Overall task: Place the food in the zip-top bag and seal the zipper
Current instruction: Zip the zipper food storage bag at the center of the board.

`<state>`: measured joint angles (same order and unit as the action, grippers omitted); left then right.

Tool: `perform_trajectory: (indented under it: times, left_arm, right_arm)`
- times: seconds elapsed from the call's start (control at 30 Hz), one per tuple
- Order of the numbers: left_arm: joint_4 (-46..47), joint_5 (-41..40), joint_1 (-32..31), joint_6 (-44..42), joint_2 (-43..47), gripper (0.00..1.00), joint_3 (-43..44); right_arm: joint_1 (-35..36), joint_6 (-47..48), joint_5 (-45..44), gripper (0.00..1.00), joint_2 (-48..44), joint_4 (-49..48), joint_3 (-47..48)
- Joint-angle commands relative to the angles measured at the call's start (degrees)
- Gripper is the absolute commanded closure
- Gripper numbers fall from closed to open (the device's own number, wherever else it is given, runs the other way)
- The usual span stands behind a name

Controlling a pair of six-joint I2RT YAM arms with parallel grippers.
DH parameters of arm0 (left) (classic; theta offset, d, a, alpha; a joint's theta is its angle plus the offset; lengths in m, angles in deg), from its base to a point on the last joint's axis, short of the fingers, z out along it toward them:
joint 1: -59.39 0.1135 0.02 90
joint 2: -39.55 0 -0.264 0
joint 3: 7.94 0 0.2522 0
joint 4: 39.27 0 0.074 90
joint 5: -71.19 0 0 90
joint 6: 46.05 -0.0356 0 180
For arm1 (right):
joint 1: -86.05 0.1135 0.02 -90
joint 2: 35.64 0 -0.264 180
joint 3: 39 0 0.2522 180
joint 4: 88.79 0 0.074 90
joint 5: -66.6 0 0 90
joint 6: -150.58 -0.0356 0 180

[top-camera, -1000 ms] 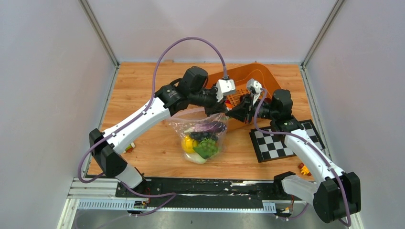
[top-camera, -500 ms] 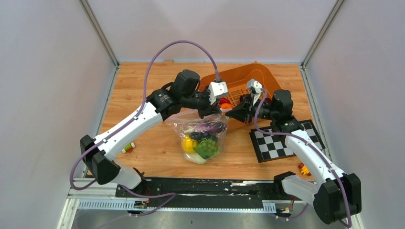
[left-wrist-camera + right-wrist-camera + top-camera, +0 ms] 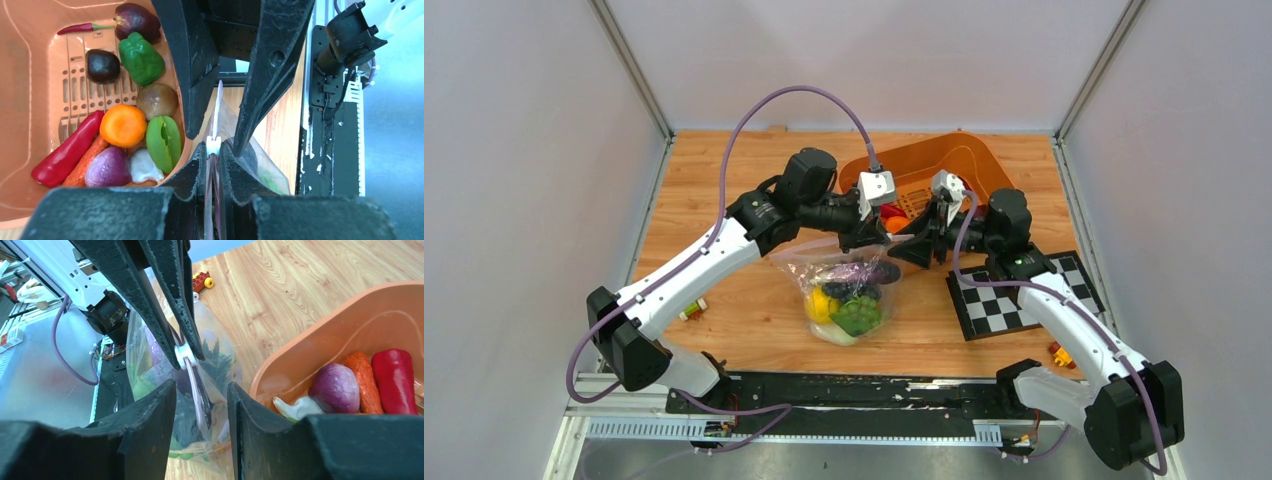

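Top cam fixed, high over the near edge, looking down on the whole wooden table (image 3: pixel 714 165). Wrist cams close in, facing each other. All three share the clear dotted plastic zip-top bag (image 3: pixel 844 272) and orange plastic tub (image 3: pixel 989 165).

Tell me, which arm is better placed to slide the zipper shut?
Probably left: the left fingers pinch the pinkish-clear zipper strip at its white slider; the right fingers stand open around it.
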<state>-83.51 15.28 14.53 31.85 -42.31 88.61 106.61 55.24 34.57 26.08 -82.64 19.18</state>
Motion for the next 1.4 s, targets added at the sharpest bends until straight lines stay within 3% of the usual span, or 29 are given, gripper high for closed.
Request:
perform_trajectory:
  times: [0.0,0.17,0.33,1.37]
  left_arm:
    - [1.3,2.2,0.3,1.1,-0.1,1.00,2.3]
    - [1.2,1.1,0.3,0.7,1.1,1.00,1.5]
    - [-0.2,-2.1,0.3,-0.2,2.7,1.00,0.3]
    - [-6.2,-15.1,2.4,-3.9,13.0,1.00,-8.0]
  right_arm:
    - [1.6,1.7,0.0,0.63,0.3,-2.6,2.7]
    - [2.1,1.3,-0.6,0.91,1.5,-2.5,3.2]
    - [2.1,1.9,-2.3,1.00,1.2,-2.2,3.1]
    - [2.1,2.2,-7.4,1.00,-1.0,-2.7,1.5]
